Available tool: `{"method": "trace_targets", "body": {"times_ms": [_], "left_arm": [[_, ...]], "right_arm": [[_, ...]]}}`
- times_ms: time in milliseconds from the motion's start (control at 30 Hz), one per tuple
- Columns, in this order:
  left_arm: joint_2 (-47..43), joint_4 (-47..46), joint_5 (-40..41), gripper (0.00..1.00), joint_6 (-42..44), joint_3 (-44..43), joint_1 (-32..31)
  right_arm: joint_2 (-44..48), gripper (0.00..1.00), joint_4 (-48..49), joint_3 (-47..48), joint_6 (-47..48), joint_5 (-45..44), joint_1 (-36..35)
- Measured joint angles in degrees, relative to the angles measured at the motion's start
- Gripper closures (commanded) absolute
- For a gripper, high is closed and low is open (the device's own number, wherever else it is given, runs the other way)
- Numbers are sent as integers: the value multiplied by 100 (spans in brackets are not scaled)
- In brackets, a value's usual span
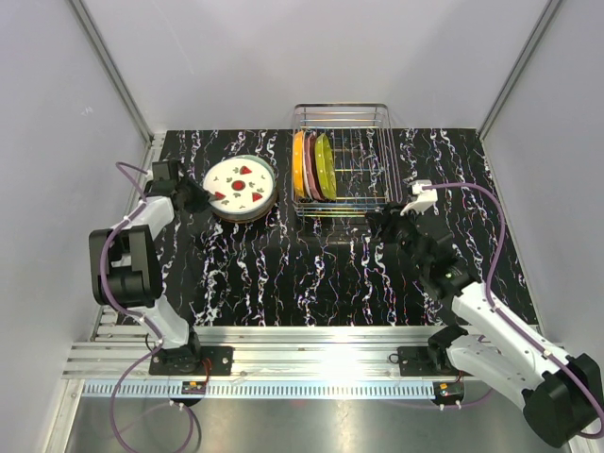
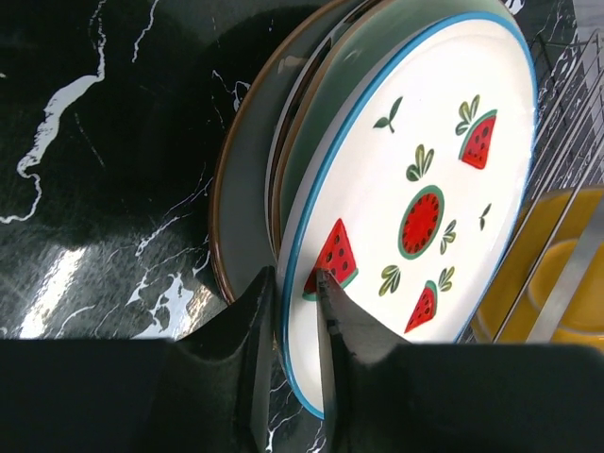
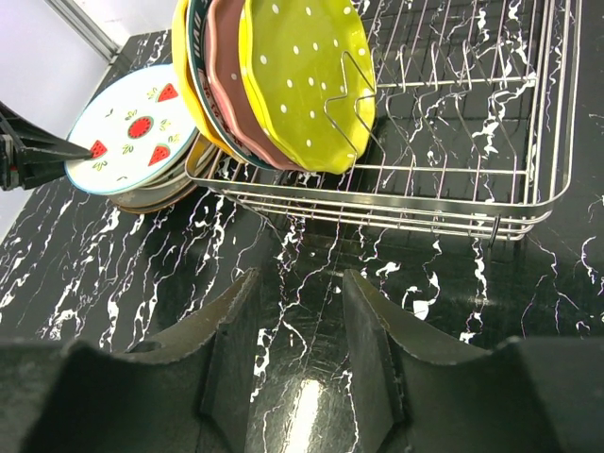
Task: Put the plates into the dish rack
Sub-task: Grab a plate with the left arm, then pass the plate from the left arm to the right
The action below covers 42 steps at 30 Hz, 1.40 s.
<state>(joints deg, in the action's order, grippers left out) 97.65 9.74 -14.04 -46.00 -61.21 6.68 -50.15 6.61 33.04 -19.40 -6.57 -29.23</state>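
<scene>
Counter point(image 1: 330, 274): black marble, carries everything. Dish rack point(image 1: 368, 201) sits at back centre, approx a third full. 4 racked plates point(image 1: 313, 167) stand upright in its left-end slots: orange, dark-rimmed, pink, lime w/ dots. Slots to the right of them are bare. Stack point(image 1: 236, 216) of unloaded plates lies flat just left of rack; several rims show, exact no. hard to tell. Top one, the watermelon plate point(image 2: 415, 217), lies flat on stack. Left fingers point(image 2: 257, 321) narrow, pinched on its rim on the side away from rack, one over, one under. Right fingers point(image 3: 231, 330) part-open, holding nothing, hovering just in front of rack. Judgement: roughly halfway. Watermelon plate is the step in hand, then those under it.
</scene>
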Motion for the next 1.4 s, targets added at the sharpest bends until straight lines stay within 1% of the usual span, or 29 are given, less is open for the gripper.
{"method": "trace_targets", "body": {"times_ms": [333,467,800,1000,1100,1233,1267,1400], "left_arm": [[-737,402,92,100,28,92,2],[-1005,442,74,100,50,98,2],[-1397,820,76,100,168,101,13],[-2009,1193,79,100,369,146,9],[-2398,1434,79,100,472,179,7],[-2918,1681,63,100,584,181,-15],[-3053,1733,52,100,599,190,-22],[-3617,1825,-44,100,625,378,-52]], "right_arm": [[81,54,-7,0,4,28,0],[52,54,-7,13,7,184,0],[-160,54,63,221,334,1270,0],[-295,52,251,256,619,1657,-101],[-476,49,286,372,841,1648,-413],[-831,43,323,619,1338,1416,-1213],[-925,39,330,688,1486,1314,-1451],[-1314,30,505,925,2124,857,-2358]]}}
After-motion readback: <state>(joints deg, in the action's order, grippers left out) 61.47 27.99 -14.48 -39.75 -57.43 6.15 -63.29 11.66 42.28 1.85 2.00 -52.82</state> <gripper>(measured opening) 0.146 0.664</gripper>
